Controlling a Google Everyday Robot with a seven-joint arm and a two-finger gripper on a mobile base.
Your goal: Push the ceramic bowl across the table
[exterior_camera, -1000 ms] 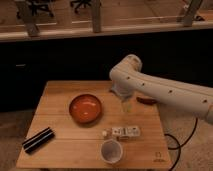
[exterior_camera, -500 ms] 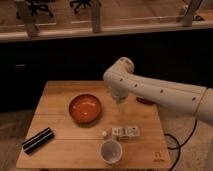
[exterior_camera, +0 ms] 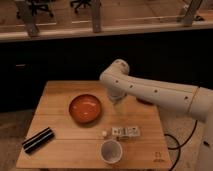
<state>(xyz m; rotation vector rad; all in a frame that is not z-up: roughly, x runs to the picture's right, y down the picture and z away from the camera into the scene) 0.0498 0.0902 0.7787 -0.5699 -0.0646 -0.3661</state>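
Claw (exterior_camera: 116, 99) nearer rim of ceramic bowl (exterior_camera: 85, 108)

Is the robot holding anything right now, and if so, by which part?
Nothing appears to be held. The gripper hangs just right of the ceramic bowl, above the table; it does not touch the rim.
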